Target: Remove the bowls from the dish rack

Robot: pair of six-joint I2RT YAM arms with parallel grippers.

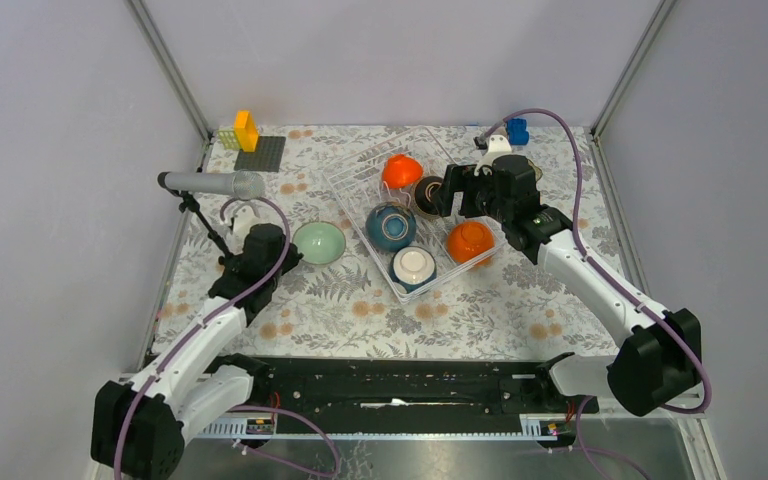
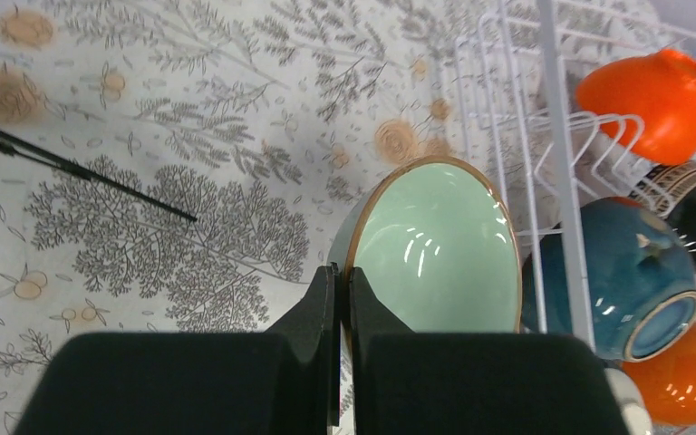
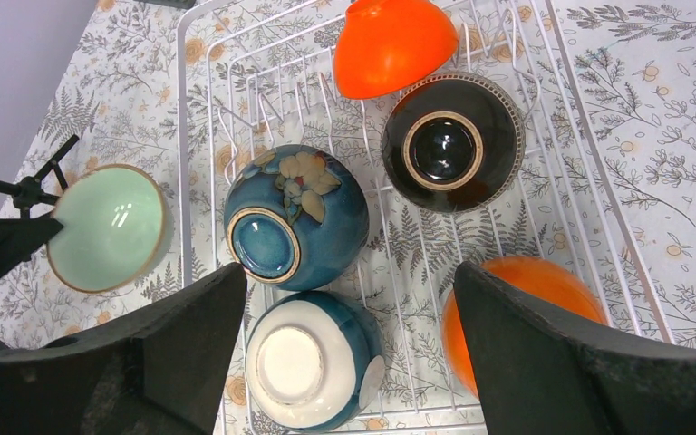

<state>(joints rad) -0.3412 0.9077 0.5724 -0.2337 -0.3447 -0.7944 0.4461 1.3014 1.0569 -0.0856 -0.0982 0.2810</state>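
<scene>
Beside dish rack: microphone, mint bowl

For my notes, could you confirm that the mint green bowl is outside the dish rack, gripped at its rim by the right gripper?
Not quite: it is the left gripper that grips the rim of the mint green bowl, as the left wrist view shows; the right gripper hangs open over the dish rack. The bowl is indeed outside it.

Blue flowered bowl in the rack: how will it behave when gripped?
The blue flowered bowl looks glossy, so probably slippery. It lies tilted, foot ring up, on the dish rack wires, so a nudge may roll it. Likely rigid, chippable ceramic.
</scene>
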